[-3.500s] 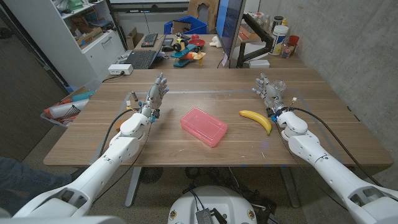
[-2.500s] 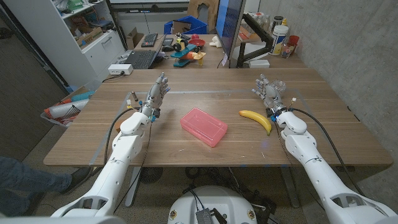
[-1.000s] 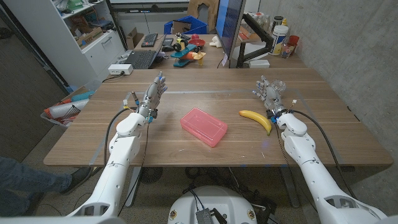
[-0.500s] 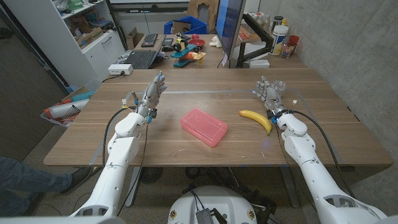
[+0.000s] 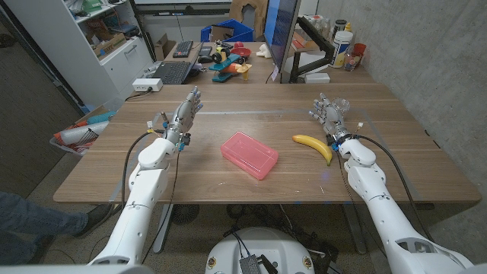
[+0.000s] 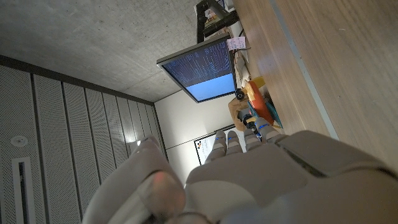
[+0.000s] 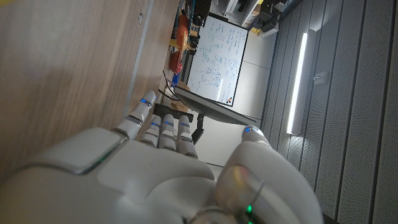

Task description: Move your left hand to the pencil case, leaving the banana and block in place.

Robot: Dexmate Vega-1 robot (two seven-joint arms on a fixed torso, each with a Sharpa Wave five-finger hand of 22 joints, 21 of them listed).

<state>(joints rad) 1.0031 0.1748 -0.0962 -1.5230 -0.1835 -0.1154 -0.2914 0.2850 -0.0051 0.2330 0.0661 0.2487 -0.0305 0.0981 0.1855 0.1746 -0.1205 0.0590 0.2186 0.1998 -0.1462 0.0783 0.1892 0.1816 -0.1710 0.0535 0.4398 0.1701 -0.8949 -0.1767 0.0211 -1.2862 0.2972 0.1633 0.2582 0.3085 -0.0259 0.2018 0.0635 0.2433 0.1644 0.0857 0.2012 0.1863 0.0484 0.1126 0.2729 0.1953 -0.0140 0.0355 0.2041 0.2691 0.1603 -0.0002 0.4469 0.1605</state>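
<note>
Head view shows the bench [image 5: 137,164], a broad wooden top, carrying 2 loose things between the robot's arms. No block can be made out on it, so the task's third thing cannot be placed.

Next in size is the case [image 5: 249,154], a pink box lying flat and skewed near the middle of the bench, apart from both hands. Its central spot puts it within either arm's reach, and the task gives it to the left one.

The left hand [image 5: 183,116] is held level above the bench at the far left, fingers straight and spread, holding nothing. It is well apart from the case, with bare wood between them, so the reach looks not yet begun. My reading is that it has a clear sideways path, since nothing lies in that stretch. In the left wrist view the left hand [image 6: 261,180] shows its palm side, pointing along the bench toward a distant screen.

The right hand [image 5: 329,113] is likewise level and empty, fingers apart, just beside the far end of the banana [image 5: 314,145] without touching it. That hand has no part in the task, which likely explains its waiting pose.

The banana lies to the right of the case, on the side away from the left hand's approach, so it should be easy to leave alone.
</note>
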